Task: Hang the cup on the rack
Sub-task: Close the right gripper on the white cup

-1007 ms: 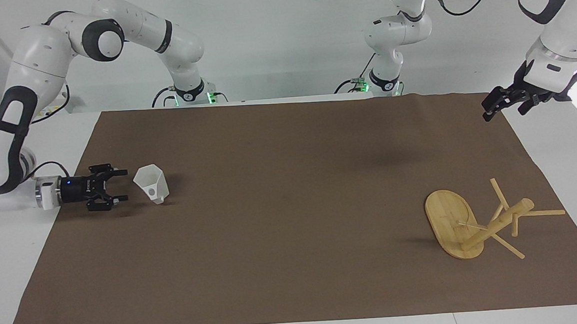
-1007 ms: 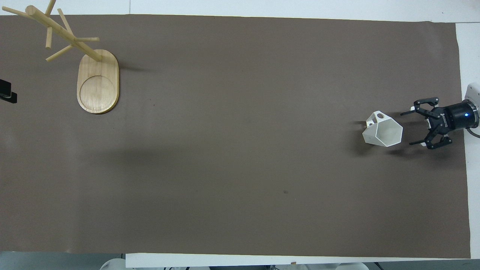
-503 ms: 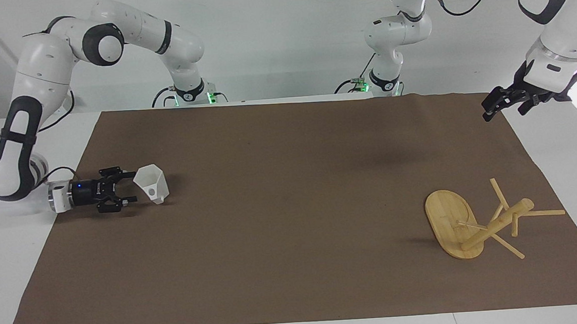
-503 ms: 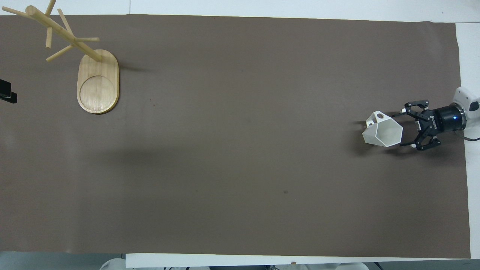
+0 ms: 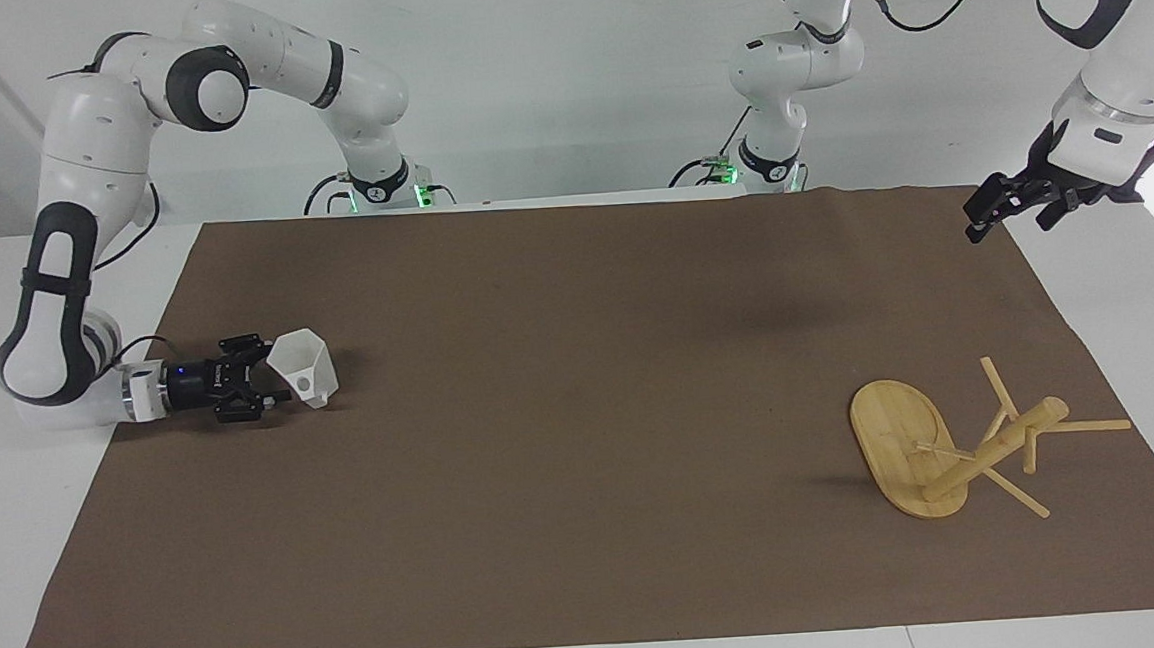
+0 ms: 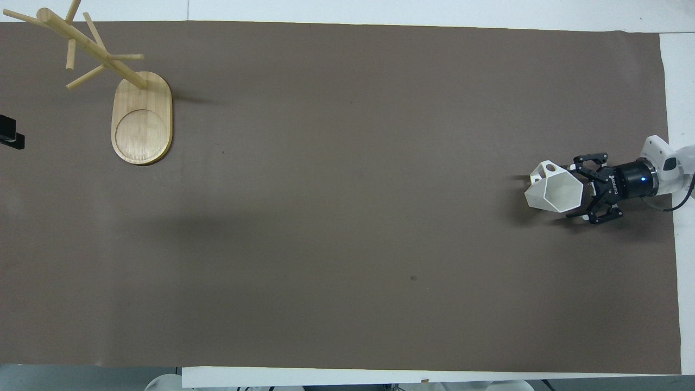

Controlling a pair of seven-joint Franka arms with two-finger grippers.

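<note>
Cup sits untaken near the tabletop's edge at my right arm's end, my right claw, fingers apart, reaching around it. Rack stands well apart near my idle, spread left claw; grasping, carrying and hanging remain.

text: white brand lettering on right gripper body; too small to read
</note>
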